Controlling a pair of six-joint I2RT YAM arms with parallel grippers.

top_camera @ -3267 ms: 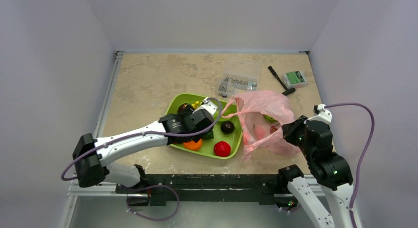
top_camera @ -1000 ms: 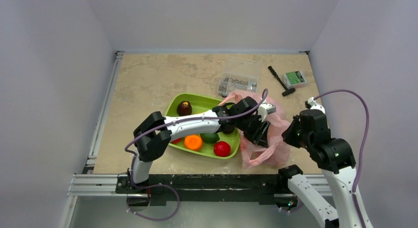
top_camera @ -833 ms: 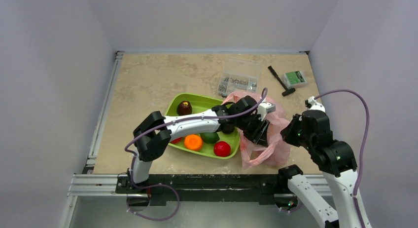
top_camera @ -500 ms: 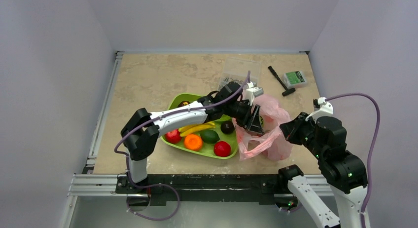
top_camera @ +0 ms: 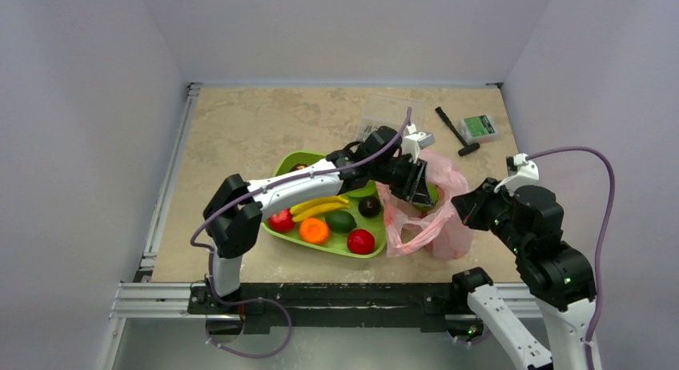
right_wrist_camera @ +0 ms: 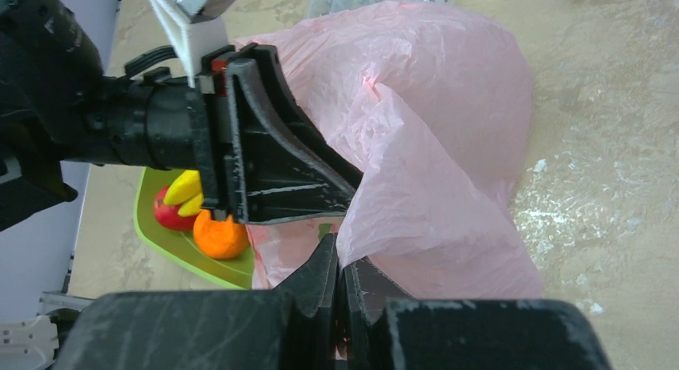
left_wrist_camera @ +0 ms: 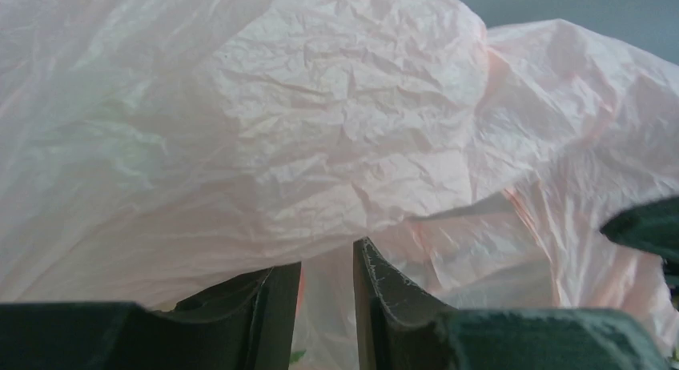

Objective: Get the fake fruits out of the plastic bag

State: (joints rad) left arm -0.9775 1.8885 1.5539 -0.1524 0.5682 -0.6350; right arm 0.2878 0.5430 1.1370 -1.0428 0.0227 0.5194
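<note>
Currently the right tool (right_wrist_camera: 339, 262) is pressed together on a fold of the plastic bag (top_camera: 451, 180), which rests on the desk (top_camera: 256, 130) just beside the green tray (top_camera: 336, 251). The left tool (left_wrist_camera: 327, 262) is at the bag's mouth, its 2 fingers nearly together; whether they pinch anything cannot be told. The banana (top_camera: 319, 205) lies in the tray.

Ctr frame: tray (top_camera: 328, 251), banana (top_camera: 319, 206) in it w/ other fruit. plastic bag (top_camera: 447, 180) just right, touching tray. Parts box (top_camera: 390, 114) behind, upper ctr. Tool (top_camera: 455, 130) & small box (top_camera: 480, 127) upper right. left gripper (top_camera: 417, 187) at bag's top, right gripper (top_camera: 467, 207) at its right edge.
</note>
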